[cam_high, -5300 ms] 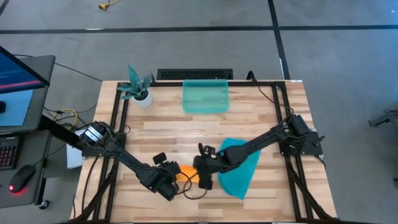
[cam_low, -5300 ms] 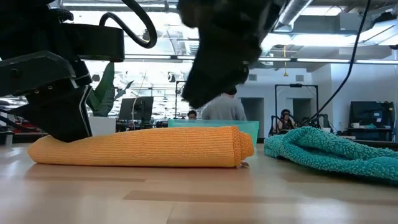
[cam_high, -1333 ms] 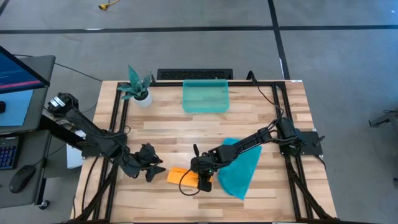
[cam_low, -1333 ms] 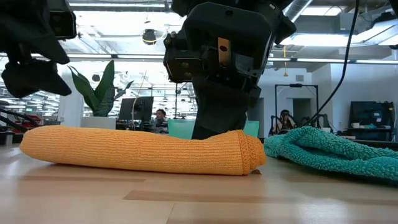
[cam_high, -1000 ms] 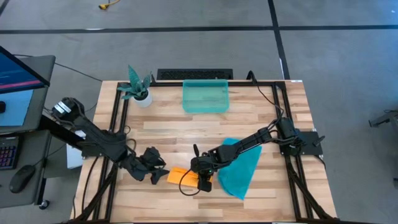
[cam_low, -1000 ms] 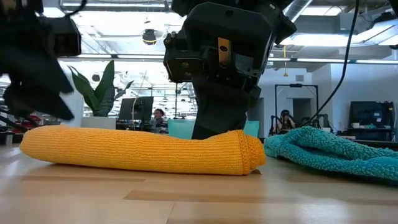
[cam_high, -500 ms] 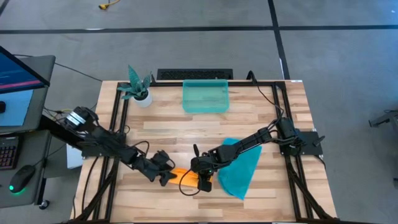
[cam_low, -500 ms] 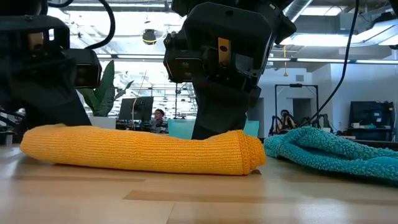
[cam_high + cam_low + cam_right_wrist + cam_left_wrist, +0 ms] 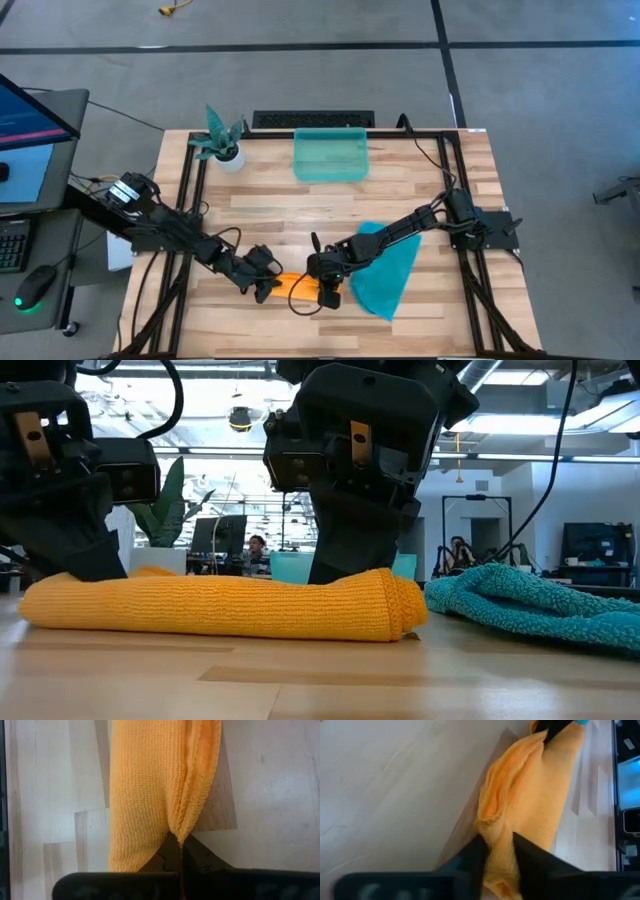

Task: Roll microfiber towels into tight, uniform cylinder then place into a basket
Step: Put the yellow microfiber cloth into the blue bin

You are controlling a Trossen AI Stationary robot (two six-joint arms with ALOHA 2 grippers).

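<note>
Both claws (image 9: 268, 287) (image 9: 322, 281) on orange towel (image 9: 295, 285)

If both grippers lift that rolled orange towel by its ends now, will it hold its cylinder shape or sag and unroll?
Probably sag: the orange towel is soft knit cloth, already dented where the left gripper pinches it. It may loosen, since the right gripper holds only an edge fold. It looks light, unlikely to slip.

Bare bench (image 9: 300, 210) lies open between the front-edge work and the basket (image 9: 331, 155) at the back. The potted plant (image 9: 222, 140) blocks the back-left corner. The teal towel (image 9: 388, 268) covers the front right, with the right arm reaching over part of it.
</note>
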